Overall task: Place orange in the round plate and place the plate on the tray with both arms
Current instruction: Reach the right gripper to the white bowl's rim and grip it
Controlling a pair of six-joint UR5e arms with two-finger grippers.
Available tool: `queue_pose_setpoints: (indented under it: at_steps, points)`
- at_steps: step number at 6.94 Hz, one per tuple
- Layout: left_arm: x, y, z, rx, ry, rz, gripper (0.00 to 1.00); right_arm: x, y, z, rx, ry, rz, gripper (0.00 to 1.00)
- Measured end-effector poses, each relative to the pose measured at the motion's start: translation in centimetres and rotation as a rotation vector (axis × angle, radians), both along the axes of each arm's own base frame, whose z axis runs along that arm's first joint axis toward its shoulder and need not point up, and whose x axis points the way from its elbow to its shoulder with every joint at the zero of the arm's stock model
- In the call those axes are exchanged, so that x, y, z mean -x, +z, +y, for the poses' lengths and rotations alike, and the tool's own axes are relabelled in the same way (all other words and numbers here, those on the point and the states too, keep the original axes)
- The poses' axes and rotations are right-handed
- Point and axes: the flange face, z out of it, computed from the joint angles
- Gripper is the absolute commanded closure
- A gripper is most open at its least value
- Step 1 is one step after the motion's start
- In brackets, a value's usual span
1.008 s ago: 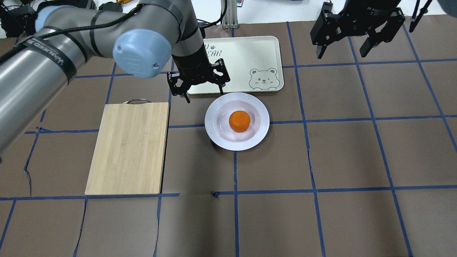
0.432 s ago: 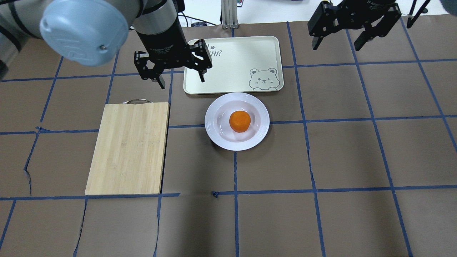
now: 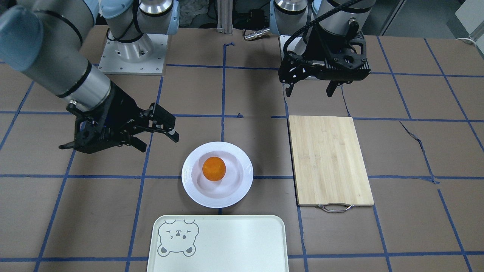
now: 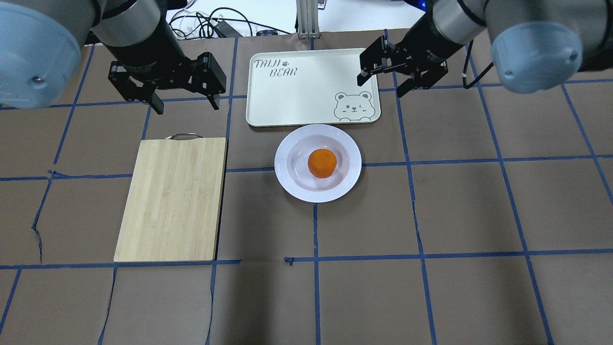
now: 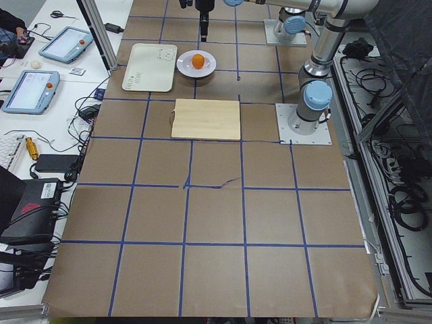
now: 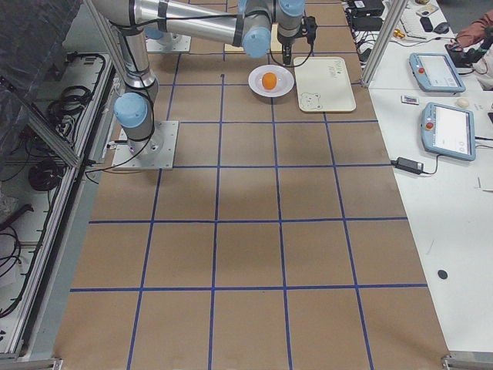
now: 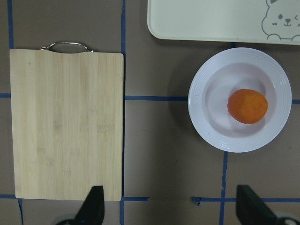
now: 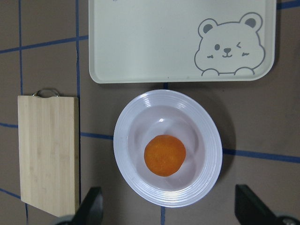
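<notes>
Gripping the round plate (image 4: 283, 164) by opposite edges of its rim is what this step calls for, since the orange (image 4: 322, 163) already sits in the sunken centre at mid-frame overhead. The tray (image 4: 311, 96) lies just above the plate in that view, nearly touching (a short carry). The left gripper (image 4: 187, 108), upper left, and the right gripper (image 4: 380, 87), upper right by the tray's corner, hang with jaws wide and empty. The rim's thickness is hard to read, so probably pinch shallow and lift level together, lest the orange roll.
</notes>
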Motion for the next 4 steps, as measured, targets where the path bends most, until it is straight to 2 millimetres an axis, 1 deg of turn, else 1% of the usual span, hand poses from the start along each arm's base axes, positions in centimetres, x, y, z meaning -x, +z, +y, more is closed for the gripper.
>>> queue_pose_setpoints:
  at_steps: [1,2,4]
  points:
    - [-0.4,-0.4,0.3,0.015,0.000,0.001,0.00,0.1,-4.5,1.1,0.023,-0.008,-0.105,0.00]
    - [-0.6,-0.6,0.2,0.030,-0.001,0.003,0.00,0.5,-8.3,2.5,0.045,-0.016,-0.193,0.00]
    - [-0.8,-0.6,0.2,0.041,0.000,0.006,0.00,2.4,-15.3,4.4,0.083,-0.040,-0.303,0.00]
